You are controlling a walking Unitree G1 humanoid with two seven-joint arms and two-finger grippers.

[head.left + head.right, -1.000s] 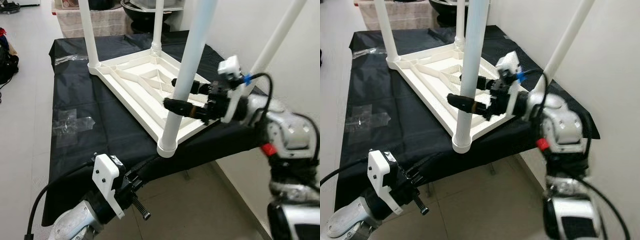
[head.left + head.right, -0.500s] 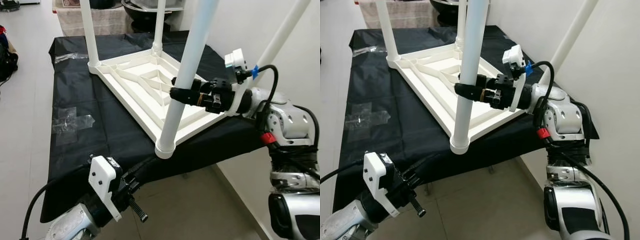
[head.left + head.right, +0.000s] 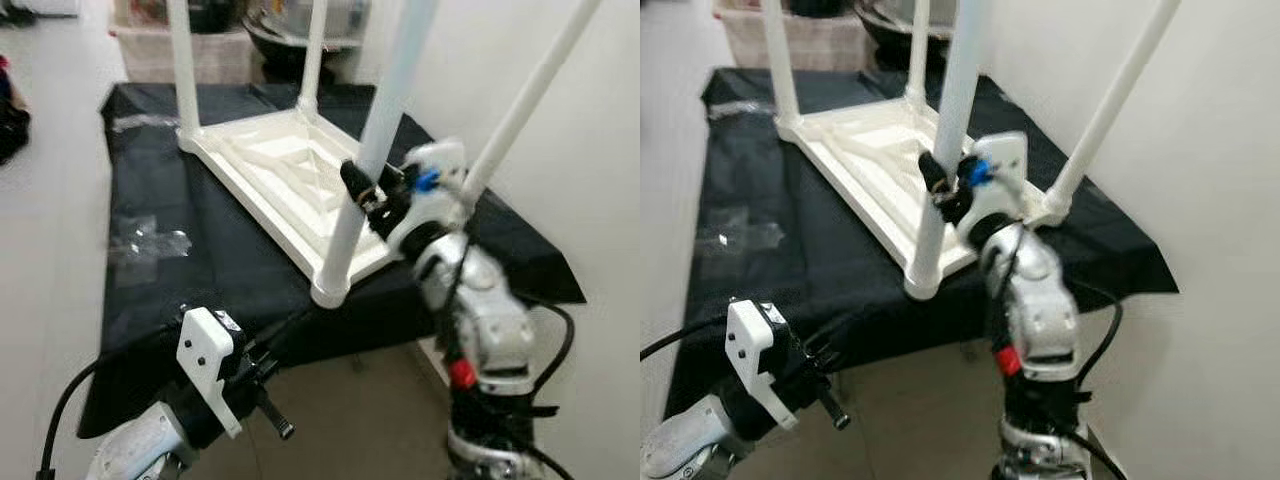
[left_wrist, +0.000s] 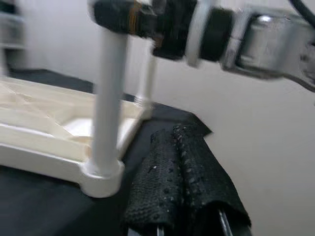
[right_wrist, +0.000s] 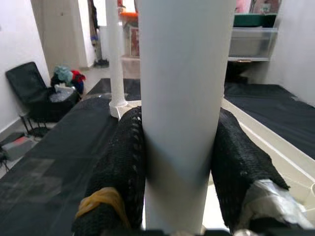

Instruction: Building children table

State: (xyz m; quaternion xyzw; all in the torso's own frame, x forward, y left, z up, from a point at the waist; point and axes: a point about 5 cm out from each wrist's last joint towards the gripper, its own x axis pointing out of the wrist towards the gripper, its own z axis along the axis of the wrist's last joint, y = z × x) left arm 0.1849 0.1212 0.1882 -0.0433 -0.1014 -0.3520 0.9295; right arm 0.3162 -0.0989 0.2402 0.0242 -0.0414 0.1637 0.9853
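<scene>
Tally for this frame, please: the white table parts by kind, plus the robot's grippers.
white legs, standing up: 4
white tabletop, upside down: 1
grippers: 2 (right gripper clamped on the near leg; left gripper shut, holding nothing)
Total: 7

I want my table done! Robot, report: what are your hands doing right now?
Right end effector clamped on near table leg. Left end effector shut, idle at near edge of black-covered bench. Upturned tabletop lies flat, legs up. Nothing blocking.
</scene>
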